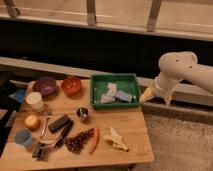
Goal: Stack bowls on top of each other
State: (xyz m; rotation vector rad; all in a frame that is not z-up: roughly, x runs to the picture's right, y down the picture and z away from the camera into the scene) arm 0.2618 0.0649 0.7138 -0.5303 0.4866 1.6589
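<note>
1. We see the gripper [149,94] at the end of the white arm [180,67], hanging just off the right-hand end of the green tray [115,77], past the back right corner of the counter [127,127].
2. The gripper stands open, and nothing shows in its hold.
3. The orange-red bowl [71,86] sits on the far side of the tray from the gripper, just beyond the tray's left wall, upright on the counter.
4. The dark purple bowl [46,86] is farther from the gripper again, just beside the orange-red bowl; we cannot say whether their rims touch. The two stand side by side, not stacked.
5. Both bowls are well apart from the gripper, with the whole tray between.
6. The tray, the nearest thing to the gripper, holds a few pale packets (what they are, we cannot tell).
7. Lower and farther left from the gripper stands a small metal cup [82,114], and beyond it a white cup [35,100] near the purple bowl.
8. Nearer the front edge, away from the gripper, lie a red chili [95,141], dark grapes [78,142] and a banana [115,139].
</note>
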